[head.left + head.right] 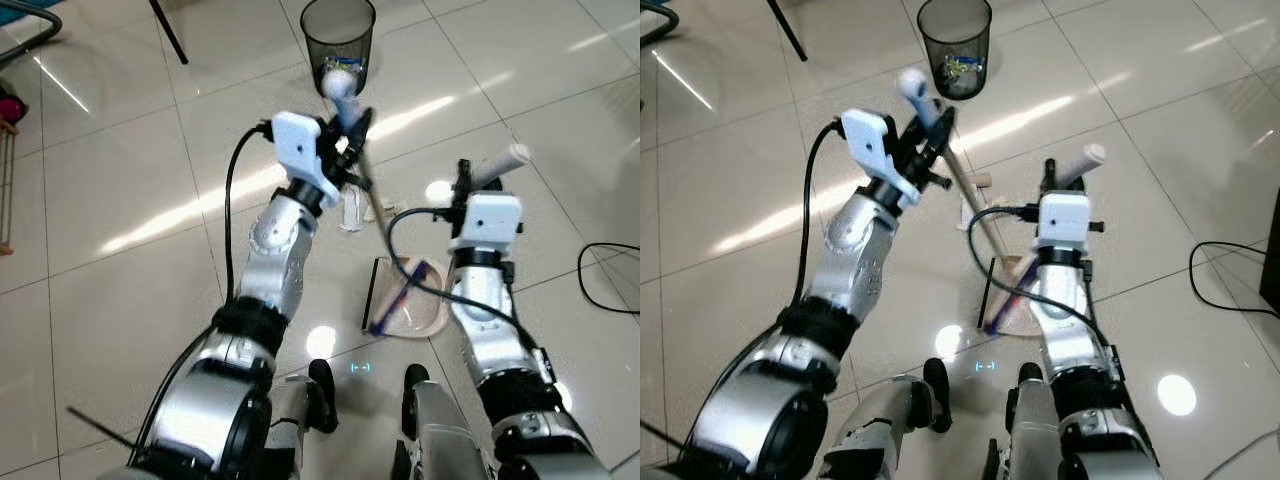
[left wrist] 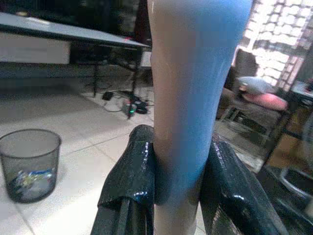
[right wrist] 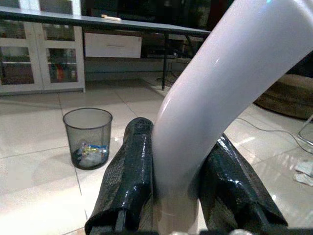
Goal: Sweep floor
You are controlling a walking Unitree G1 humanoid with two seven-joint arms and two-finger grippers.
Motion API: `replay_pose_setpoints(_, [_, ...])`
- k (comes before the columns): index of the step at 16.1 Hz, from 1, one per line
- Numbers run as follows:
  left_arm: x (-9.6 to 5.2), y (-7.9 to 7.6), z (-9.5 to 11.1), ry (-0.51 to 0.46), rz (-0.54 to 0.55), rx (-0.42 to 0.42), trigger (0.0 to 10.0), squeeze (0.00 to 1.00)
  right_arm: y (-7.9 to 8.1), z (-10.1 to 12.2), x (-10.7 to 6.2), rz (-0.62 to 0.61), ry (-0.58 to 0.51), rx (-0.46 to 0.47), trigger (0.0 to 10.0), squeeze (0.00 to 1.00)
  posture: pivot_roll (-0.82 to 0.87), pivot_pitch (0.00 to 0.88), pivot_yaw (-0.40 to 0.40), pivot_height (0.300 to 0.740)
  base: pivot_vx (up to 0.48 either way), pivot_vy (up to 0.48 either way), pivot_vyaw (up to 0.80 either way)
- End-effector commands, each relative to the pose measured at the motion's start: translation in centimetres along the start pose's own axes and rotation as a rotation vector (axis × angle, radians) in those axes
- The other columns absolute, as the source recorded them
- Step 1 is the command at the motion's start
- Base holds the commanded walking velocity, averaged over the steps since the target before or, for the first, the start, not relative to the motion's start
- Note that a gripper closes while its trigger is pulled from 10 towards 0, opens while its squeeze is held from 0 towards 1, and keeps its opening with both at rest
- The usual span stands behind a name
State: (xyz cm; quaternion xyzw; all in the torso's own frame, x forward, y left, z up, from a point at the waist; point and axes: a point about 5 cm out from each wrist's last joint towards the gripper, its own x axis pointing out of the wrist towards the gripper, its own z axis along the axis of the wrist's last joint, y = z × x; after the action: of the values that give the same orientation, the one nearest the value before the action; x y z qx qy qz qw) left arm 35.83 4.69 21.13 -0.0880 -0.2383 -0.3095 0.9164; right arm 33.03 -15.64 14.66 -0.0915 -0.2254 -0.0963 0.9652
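Floor: we stand on glossy pale floor tiles with bright glare streaks; dark cables trail at the right edge.
Dustpan: nearest us, the translucent pale dustpan lies flat on the tiles just ahead of our feet, its white curved handle rising to the right gripper.
Right jaws: clamped on that white handle, black fingers pressed to both sides.
Broom: the tan wooden broom stick with a blue and white grip slants from the left gripper down and rightward to the pan's mouth, where its purple head rests.
Left jaws: closed around the blue grip, pads hugging it.
Litter: crumpled white paper scraps lie on the tiles between stick and left arm, just beyond the pan's dark lip.
Key relation: we judge the broom must draw the scraps toward us into the pan; the left arm is nearer them.
Bin: farthest, the black mesh wastebasket stands upright.
View difference: the wrist views show coloured rubbish in the bin and furniture behind; the head views show the scraps.
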Motion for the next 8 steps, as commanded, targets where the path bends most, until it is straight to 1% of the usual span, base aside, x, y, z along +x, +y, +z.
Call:
replay_pose_setpoints(1, [-0.3,0.4,1.2,-0.042,-0.031,0.028,10.0,0.0,0.0,-1.1,-0.8,0.001,0.063,0.008,10.0,0.0,0.05,0.302,0.138,0.74,0.0,0.0,0.0])
replay_pose_setpoints(3, [-1.2,1.0,2.8,-0.061,-0.093,0.077,10.0,0.0,-0.7,-1.0,-0.4,-0.003,0.058,0.003,10.0,0.0,0.05,0.28,0.131,0.74,0.0,0.0,0.0])
replay_pose_setpoints(4, [-1.5,1.4,3.8,-0.072,-0.1,0.08,10.0,0.0,-1.1,-0.9,-0.2,-0.008,0.054,0.001,10.0,0.0,0.05,0.275,0.128,0.74,0.0,0.0,0.0])
replay_pose_setpoints(5, [-1.7,1.6,4.3,-0.078,-0.098,0.078,10.0,0.0,-1.3,-0.9,-0.1,-0.011,0.054,-0.001,10.0,0.0,0.05,0.269,0.127,0.74,0.0,0.0,0.0])
replay_pose_setpoints(6, [-1.9,2.5,6.0,-0.113,-0.074,0.068,10.0,0.0,-1.8,-0.9,-0.1,-0.016,0.049,-0.003,10.0,0.0,0.04,0.251,0.119,0.74,0.0,0.0,0.0])
replay_pose_setpoints(8, [-2.2,3.5,7.4,-0.137,-0.044,0.07,10.0,0.0,-2.1,-0.8,-0.2,-0.017,0.046,-0.003,10.0,0.0,0.04,0.239,0.113,0.74,0.0,0.0,0.0])
